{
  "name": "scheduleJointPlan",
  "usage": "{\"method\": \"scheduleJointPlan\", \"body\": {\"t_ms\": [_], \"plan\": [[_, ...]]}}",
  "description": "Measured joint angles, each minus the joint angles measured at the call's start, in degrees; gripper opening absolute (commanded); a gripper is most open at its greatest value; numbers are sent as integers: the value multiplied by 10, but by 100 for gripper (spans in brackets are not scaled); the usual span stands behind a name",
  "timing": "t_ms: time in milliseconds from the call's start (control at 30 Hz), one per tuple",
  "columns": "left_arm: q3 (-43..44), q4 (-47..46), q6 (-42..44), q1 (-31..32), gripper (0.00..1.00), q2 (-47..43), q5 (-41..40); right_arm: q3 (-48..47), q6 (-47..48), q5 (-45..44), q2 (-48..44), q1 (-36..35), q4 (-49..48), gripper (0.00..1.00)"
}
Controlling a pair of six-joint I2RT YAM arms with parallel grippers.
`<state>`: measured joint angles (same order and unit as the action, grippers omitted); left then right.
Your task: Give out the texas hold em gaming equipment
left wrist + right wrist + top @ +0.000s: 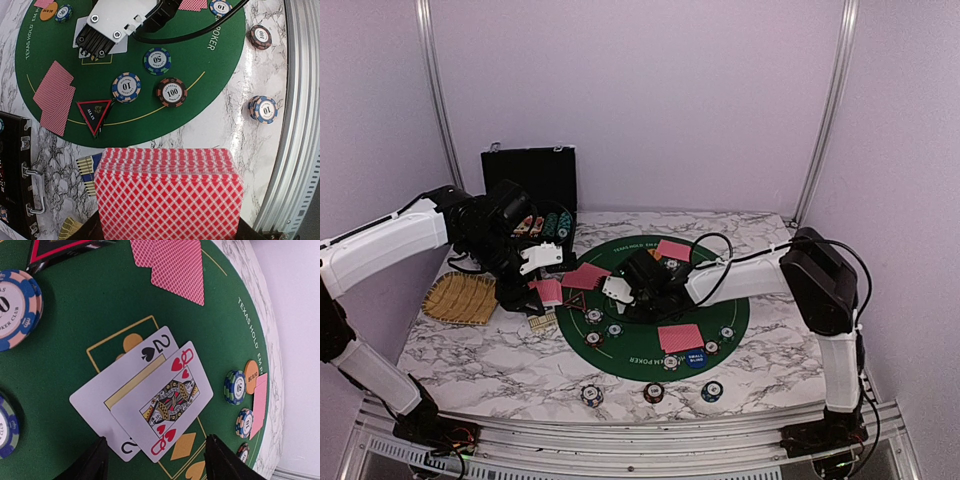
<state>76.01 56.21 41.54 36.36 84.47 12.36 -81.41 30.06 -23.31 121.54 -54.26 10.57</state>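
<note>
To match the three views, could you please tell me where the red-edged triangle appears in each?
Top external: red-edged triangle at the left edge of the green mat.
Left wrist: triangle, left of centre.
Right wrist: triangle, top-left corner, cropped.
Shared landmark: the blue 10 chip beside it.

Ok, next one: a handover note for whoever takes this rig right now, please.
Left claw: shut on the red-backed deck, left of the green mat.
Right claw: open above the two of spades and queen of hearts, overlapping face up at mat centre.
Done: three face-down hands dealt; striped chips, triangle, orange disc and blue disc on the mat; three chip piles on the marble table in front.
Left: probably more face-up cards from the deck.
</note>
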Motion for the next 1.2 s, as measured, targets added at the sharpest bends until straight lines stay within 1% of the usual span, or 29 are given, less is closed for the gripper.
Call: {"method": "scheduleJointPlan", "body": {"t_ms": [100,267,333,367,400,433,533,700,767,867,1000,1067,1200], "plan": [[0,0,0,0,10,0,0,7,-16,12,-17,1,7,77],[0,0,0,0,11,0,0,7,-66,63,-52,16,14,82],[0,0,0,0,11,0,0,7,-94,90,-69,32,16,85],[0,0,0,0,11,-1,0,7,-108,102,-77,42,17,88],[0,0,0,0,11,-1,0,7,-120,111,-83,50,17,97],[0,0,0,0,11,-2,0,7,-135,121,-91,61,17,99],[0,0,0,0,11,-2,0,7,-184,156,-114,88,17,99],[0,0,-1,0,11,-2,0,7,-315,227,-144,129,11,99],[0,0,-1,0,11,-2,0,8,-372,295,-146,150,-7,99],[0,0,-2,0,12,-2,0,36,-464,412,-146,196,-68,99],[0,0,-2,0,12,-2,0,67,-558,502,-145,239,-106,99],[0,0,-2,0,12,-2,0,68,-594,532,-141,237,-124,99],[1,0,-3,0,11,-2,0,67,-659,576,-130,197,-159,99]]}}
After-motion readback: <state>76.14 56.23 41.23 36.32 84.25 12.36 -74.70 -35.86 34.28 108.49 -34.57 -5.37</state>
